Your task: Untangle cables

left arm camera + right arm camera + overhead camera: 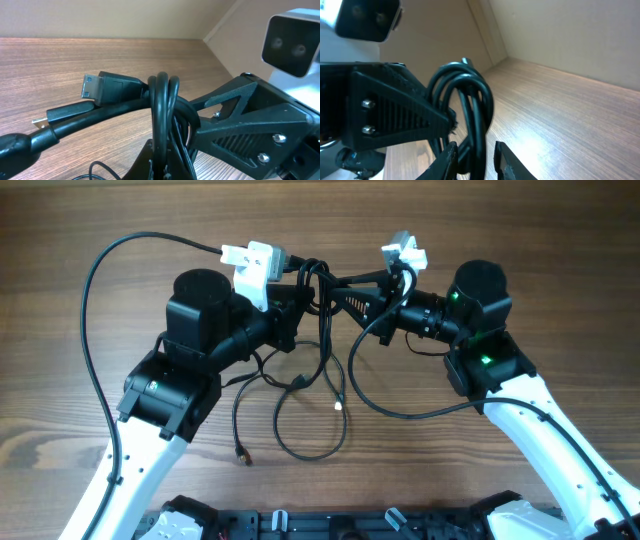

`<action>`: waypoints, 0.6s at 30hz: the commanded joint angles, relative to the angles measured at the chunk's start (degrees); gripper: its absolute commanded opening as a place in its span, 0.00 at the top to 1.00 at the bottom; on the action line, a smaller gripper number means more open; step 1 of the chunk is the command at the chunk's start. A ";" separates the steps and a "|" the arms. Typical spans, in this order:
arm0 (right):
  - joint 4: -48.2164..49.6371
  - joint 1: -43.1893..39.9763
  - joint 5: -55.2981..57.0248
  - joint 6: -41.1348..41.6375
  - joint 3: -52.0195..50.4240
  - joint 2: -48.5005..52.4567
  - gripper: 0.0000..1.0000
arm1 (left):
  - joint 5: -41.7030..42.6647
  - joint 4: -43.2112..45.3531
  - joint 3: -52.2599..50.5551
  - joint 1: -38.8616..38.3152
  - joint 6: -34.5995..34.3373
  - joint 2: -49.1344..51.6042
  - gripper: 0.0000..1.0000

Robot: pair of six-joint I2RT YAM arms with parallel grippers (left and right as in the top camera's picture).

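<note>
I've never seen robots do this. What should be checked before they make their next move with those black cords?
1. Hold of left end effector on cables: ok, shut on them.
2. Hold of right end effector on a strand: not ok; jaws straddle it, a gap shows.
3. Loose ends, gold-tipped plug and pale-tipped plug, lying away from both end effectors: ok.
4. Cords separated: not ok; loops bunch between the end effectors.
5. Which strand leads to which plug: cannot tell.

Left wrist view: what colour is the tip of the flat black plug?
Silver metal on the flat black plug, clearest in the left wrist view.
</note>
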 commanded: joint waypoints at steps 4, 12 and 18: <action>-0.35 0.02 1.18 -0.02 0.04 0.00 0.78 | 2.60 1.11 0.61 -0.02 -1.27 0.15 0.96; -0.44 0.02 1.38 -0.04 0.04 0.00 0.95 | 3.48 1.86 0.61 -0.02 -1.86 0.20 0.96; -0.39 0.02 1.38 1.27 0.04 0.00 0.96 | 3.45 1.86 0.61 0.00 -1.84 0.22 0.96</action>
